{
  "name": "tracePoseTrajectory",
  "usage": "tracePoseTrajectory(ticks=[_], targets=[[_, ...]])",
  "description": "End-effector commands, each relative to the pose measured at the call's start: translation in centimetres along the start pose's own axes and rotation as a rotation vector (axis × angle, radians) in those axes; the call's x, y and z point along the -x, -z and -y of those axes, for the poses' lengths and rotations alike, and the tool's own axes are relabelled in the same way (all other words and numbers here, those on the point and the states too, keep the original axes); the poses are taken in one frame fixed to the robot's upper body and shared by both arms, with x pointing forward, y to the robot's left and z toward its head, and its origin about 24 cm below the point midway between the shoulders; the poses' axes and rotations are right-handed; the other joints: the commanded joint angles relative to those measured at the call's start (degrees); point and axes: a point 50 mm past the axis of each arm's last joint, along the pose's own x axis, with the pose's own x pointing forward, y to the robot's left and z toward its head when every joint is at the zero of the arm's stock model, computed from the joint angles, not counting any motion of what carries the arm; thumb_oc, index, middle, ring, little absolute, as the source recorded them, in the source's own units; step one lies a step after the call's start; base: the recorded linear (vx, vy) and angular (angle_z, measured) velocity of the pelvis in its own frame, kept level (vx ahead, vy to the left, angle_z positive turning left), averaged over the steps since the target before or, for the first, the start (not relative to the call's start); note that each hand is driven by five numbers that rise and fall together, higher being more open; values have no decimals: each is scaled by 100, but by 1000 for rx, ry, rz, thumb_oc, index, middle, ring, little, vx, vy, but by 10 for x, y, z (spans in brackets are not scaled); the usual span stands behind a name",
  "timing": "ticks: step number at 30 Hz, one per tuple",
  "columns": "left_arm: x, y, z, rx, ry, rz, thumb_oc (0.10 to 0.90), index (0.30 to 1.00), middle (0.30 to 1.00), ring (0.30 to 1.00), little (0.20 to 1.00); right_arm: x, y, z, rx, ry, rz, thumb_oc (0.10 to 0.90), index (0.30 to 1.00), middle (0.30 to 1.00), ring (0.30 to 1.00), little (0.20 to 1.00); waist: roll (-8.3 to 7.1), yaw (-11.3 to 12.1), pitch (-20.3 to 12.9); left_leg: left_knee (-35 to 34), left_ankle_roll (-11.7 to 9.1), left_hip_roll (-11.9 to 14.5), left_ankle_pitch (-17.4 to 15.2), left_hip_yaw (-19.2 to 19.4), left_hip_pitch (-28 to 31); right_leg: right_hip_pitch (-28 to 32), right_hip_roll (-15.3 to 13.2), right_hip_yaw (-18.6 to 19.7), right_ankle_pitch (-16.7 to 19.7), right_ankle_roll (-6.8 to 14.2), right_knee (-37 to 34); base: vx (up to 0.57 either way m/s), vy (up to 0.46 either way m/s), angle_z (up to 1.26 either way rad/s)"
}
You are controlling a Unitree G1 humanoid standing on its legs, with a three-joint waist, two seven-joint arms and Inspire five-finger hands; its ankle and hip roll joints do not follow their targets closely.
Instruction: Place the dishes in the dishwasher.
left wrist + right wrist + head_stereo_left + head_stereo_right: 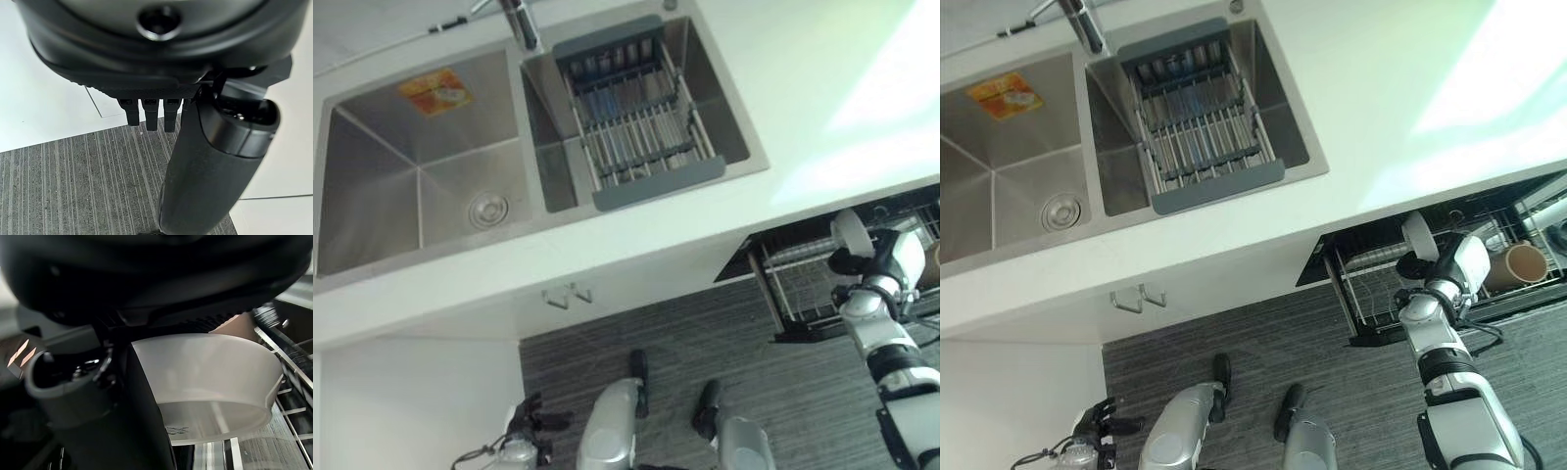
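Note:
My right hand (1454,264) is shut on a white bowl (210,377), with the thumb (146,421) pressed against its outside. The hand holds the bowl (1419,235) tilted over the pulled-out wire rack of the dishwasher (1371,286), which sticks out from under the counter at the right. A tan cup (1518,262) lies on its side in the rack, further right. My left hand (533,416) hangs low near the floor at the lower left, fingers (146,115) relaxed and holding nothing.
A steel double sink (421,166) is set in the white counter (822,88). Its right basin holds a grey drain rack (636,122), and the faucet (519,22) stands behind. Grey striped floor (705,333) lies below the counter edge.

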Motion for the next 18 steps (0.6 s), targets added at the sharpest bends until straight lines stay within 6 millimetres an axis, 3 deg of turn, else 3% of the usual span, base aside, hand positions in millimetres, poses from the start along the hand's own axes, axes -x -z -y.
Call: tracePoseTrajectory(ticks=[1,11,15,18], targets=[[2,15,-23,-72,-56,-26,800,900,900,900,900,-28,-62,50,-15,178,213,400,300,300,300,300,-28,149,-296,368,-267,37,-922,-167,326,47,49,26,-270,-41,114,-40,-23,8],[-2,-8,-20,-76,-35,39,800,900,900,900,900,-29,-66,34,14,158,191,400,300,300,300,300,94,282,-34,368,-231,30,-774,-267,86,-188,60,-20,-187,-82,220,-27,-16,5],[-3,-16,-16,-75,-23,68,800,900,900,900,900,-30,-77,49,8,327,229,400,300,300,300,300,149,305,64,368,-209,6,-692,-299,-87,-462,12,2,-215,-94,463,-46,8,1],[-2,-15,-13,-56,-18,66,800,900,900,900,900,-32,-73,68,-63,509,143,400,300,300,300,300,197,289,67,368,-199,-14,-649,-311,-253,-702,-4,37,-251,-94,633,-47,30,2]])
